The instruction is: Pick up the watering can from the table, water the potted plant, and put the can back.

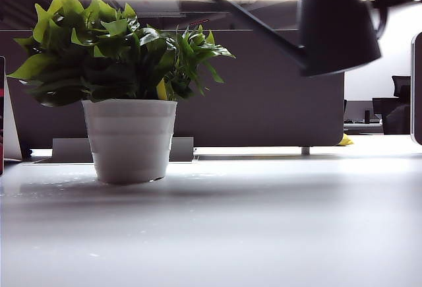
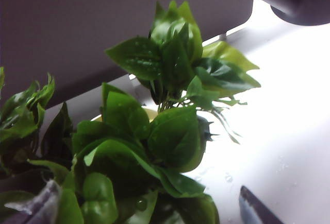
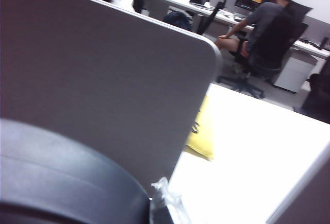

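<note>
Left gripper [image 2: 154, 219], jaws spread wide, hovers over the potted plant [image 1: 125, 89] on the table [image 1: 264, 221], while the right gripper, clamped on the watering can [image 1: 336, 23], holds it aloft, spout above the leaves.

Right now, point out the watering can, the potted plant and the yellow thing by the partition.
watering can [image 1: 339, 23]: exterior view, middle of its dark body, raised off the table.
potted plant [image 1: 130, 140]: exterior view, front of its white ribbed pot.
yellow thing [image 3: 202, 134]: right wrist view, its side beside the partition's edge.
</note>
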You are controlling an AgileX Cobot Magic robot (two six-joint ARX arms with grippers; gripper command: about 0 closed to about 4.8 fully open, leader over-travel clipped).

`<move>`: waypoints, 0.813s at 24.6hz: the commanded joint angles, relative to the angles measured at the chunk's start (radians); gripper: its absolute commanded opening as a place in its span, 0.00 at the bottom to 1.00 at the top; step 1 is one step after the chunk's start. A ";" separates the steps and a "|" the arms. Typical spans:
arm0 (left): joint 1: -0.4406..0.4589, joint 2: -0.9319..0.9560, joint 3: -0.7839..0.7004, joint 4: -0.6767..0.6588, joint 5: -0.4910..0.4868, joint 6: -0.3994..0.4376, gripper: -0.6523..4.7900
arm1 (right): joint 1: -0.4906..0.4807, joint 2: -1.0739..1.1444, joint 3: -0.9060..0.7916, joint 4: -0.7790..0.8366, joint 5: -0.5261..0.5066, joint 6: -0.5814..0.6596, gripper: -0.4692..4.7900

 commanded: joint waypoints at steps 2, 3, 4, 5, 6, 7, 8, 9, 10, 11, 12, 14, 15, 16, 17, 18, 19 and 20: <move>0.000 0.003 0.049 -0.029 -0.014 0.004 1.00 | 0.085 -0.019 0.133 0.040 0.057 -0.036 0.08; 0.003 0.005 0.061 -0.040 -0.014 0.004 1.00 | 0.097 -0.015 0.156 0.021 0.075 -0.052 0.08; 0.024 0.005 0.082 -0.062 -0.013 0.004 1.00 | 0.120 -0.008 0.187 -0.003 0.098 -0.071 0.08; 0.042 0.005 0.097 -0.082 -0.009 0.004 1.00 | 0.132 -0.002 0.206 -0.013 0.107 -0.085 0.08; 0.069 0.004 0.118 -0.119 -0.005 0.003 1.00 | 0.144 0.010 0.232 -0.031 0.129 -0.111 0.08; 0.101 0.004 0.148 -0.165 -0.006 0.004 1.00 | 0.145 0.014 0.253 -0.050 0.143 -0.140 0.08; 0.123 0.004 0.161 -0.183 -0.006 0.004 1.00 | 0.145 0.021 0.262 -0.050 0.143 -0.156 0.08; 0.148 0.003 0.174 -0.189 -0.006 0.004 1.00 | 0.145 0.023 0.271 -0.050 0.145 -0.164 0.08; 0.173 0.001 0.182 -0.190 -0.006 0.006 1.00 | 0.144 0.028 0.284 -0.052 0.153 -0.182 0.08; 0.194 0.000 0.183 -0.189 -0.002 0.018 1.00 | 0.143 0.031 0.293 -0.055 0.167 -0.206 0.08; 0.209 0.001 0.183 -0.200 0.021 0.019 1.00 | 0.143 0.033 0.301 -0.059 0.179 -0.244 0.08; 0.211 0.012 0.183 -0.222 0.079 0.005 1.00 | 0.143 0.040 0.324 -0.096 0.184 -0.266 0.08; 0.211 0.018 0.183 -0.233 0.090 0.003 1.00 | 0.143 0.044 0.334 -0.105 0.187 -0.268 0.08; 0.209 0.024 0.183 -0.236 0.092 0.003 1.00 | 0.145 0.048 0.340 -0.105 0.187 -0.277 0.08; 0.209 0.027 0.183 -0.236 0.103 0.003 1.00 | 0.152 0.053 0.340 -0.101 0.187 -0.304 0.08; 0.209 0.029 0.183 -0.235 0.116 0.003 1.00 | 0.156 0.054 0.342 -0.101 0.187 -0.333 0.08; 0.209 0.031 0.183 -0.237 0.122 0.000 1.00 | 0.156 0.055 0.342 -0.103 0.187 -0.363 0.08; 0.209 0.035 0.183 -0.236 0.126 -0.001 1.00 | 0.159 0.056 0.342 -0.102 0.187 -0.385 0.08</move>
